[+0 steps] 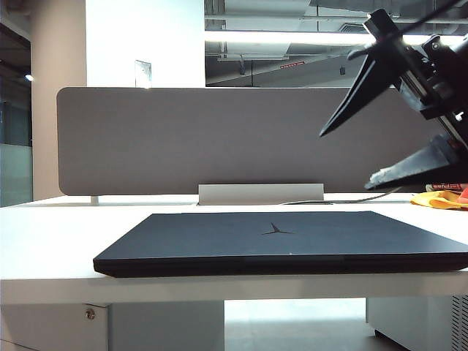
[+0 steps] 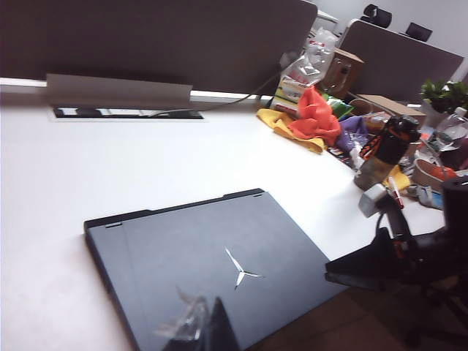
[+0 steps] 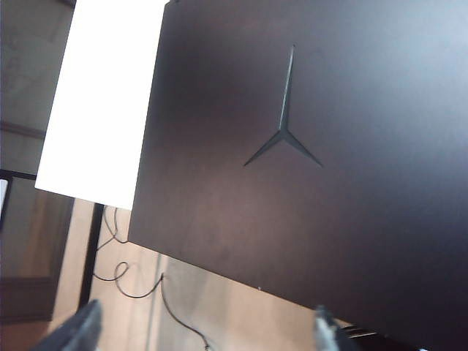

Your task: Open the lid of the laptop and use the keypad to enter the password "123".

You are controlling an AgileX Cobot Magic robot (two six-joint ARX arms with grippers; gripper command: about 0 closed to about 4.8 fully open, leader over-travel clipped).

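The laptop [image 1: 278, 245] lies closed and flat on the white table [image 1: 58, 241]. Its dark lid [image 1: 219, 238] faces up and shows the Y emblem [image 1: 276, 230]. The lid [image 3: 351, 146] fills most of the right wrist view. The keypad is hidden under the lid. My right gripper [image 1: 345, 157] hangs above the laptop's right end, wide open and empty [image 3: 205, 338]. One of its fingers [image 2: 365, 265] shows beside the laptop's front corner. My left gripper [image 2: 208, 333] hovers high up, off to the left of the laptop. Only one dark finger [image 2: 221, 329] shows.
A grey divider [image 1: 205, 139] stands behind the laptop, with a white cable tray [image 1: 261, 194] at its foot. At the back right lie coloured cloths [image 2: 314, 117], a bottle [image 2: 384, 150] and other clutter. The table's front edge is close to the laptop; a cable [image 3: 146, 289] lies on the floor below.
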